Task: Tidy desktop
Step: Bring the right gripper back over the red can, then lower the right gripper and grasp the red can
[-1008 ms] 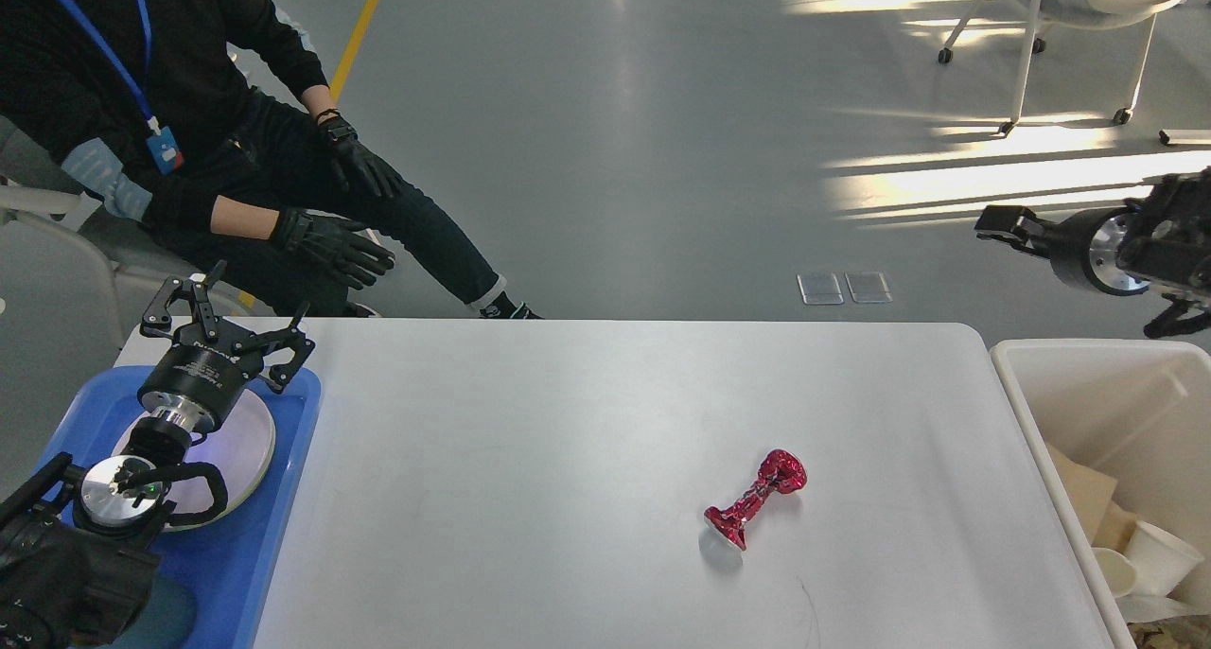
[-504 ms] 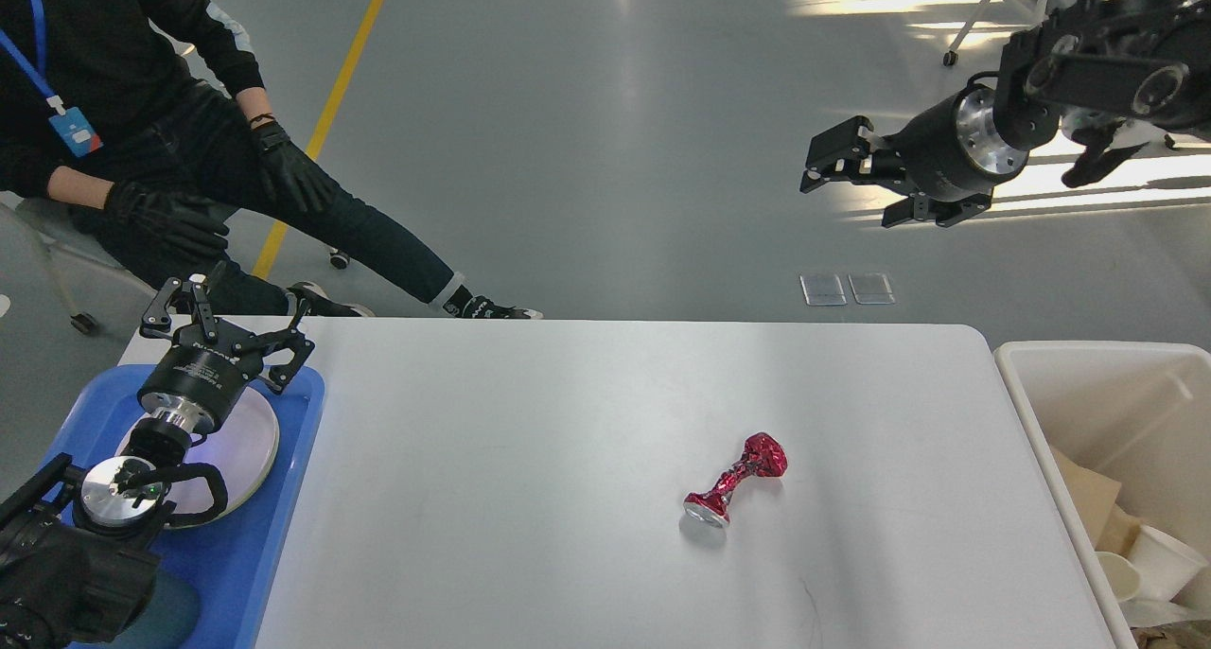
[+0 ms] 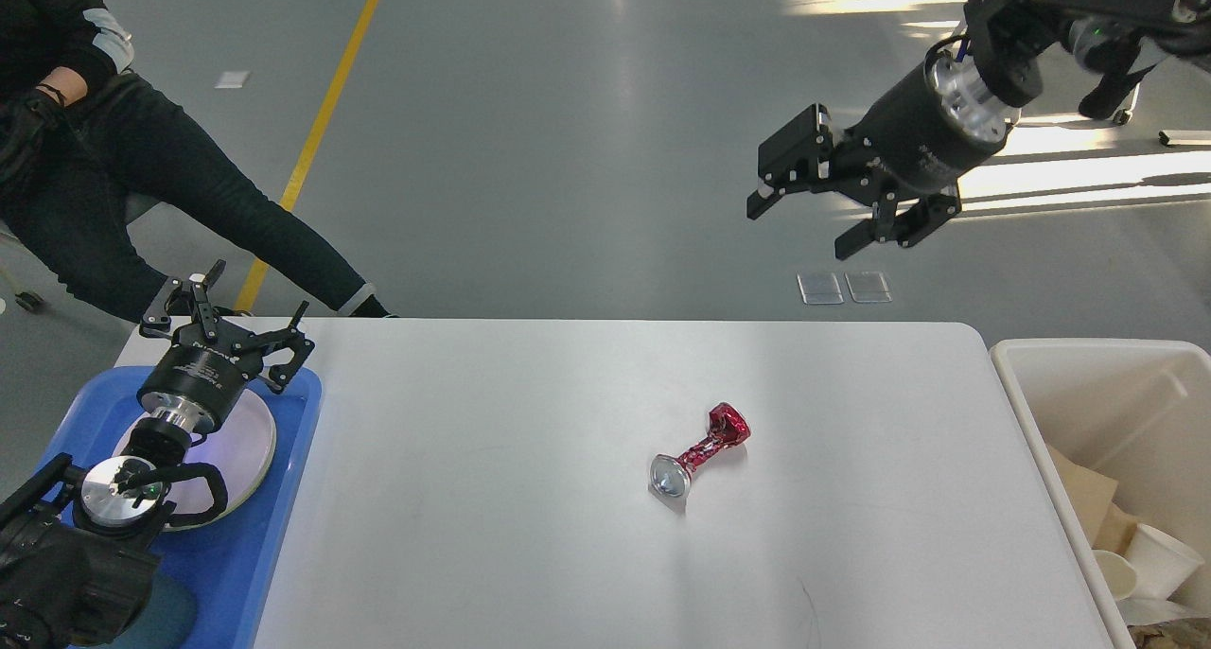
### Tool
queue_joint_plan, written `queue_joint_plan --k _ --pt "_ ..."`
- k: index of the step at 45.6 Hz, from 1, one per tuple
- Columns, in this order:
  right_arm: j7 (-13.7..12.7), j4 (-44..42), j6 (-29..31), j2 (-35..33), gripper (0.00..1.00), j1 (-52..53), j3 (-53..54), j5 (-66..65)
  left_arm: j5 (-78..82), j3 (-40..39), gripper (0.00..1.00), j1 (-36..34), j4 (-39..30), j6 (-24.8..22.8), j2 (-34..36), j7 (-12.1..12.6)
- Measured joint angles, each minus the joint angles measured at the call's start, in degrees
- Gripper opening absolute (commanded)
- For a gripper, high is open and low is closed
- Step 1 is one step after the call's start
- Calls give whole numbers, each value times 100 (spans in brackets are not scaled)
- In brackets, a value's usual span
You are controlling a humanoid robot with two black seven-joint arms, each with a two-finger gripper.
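The white desktop (image 3: pixel 530 517) fills the lower view. A crushed red can (image 3: pixel 700 452) lies on it right of the middle, its silver end toward me. My right gripper (image 3: pixel 804 221) is open and empty, high above the table's far edge, up and to the right of the can. My left gripper (image 3: pixel 227 313) is open and empty over the far end of the blue tray (image 3: pixel 251 535) at the left, above a round white plate (image 3: pixel 248 439).
A white bin (image 3: pixel 1041 412) holding paper cups and cardboard stands against the table's right edge. A seated person in black (image 3: pixel 142 185) is beyond the far left corner. Two small clear tiles (image 3: pixel 844 288) lie on the grey floor behind the table.
My right arm has swung in from the right edge, up and leftward, to above the table's far edge. The red can has rolled left and away. The person has shifted left. My left arm has not moved.
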Motion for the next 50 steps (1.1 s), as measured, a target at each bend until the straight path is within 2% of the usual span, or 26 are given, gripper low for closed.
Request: queue_joint_plan --k 4,18,30,35,50 --pt "-4 -24 -309 135 100 -606 171 43 0 0 96 0 0 0 0 0" --pt "-6 -45 -1982 326 100 -2309 762 391 0 0 96 0 0 0 0 0" --pt "-6 -451 -2535 335 100 -3227 1372 630 0 0 96 0 -2 0 0 1" --pt "-6 -666 -3012 336 100 -3609 1656 643 0 0 96 0 -2 0 0 1" --pt "-6 -739 -3900 433 100 -4352 2067 614 0 0 96 0 -2 0 0 5"
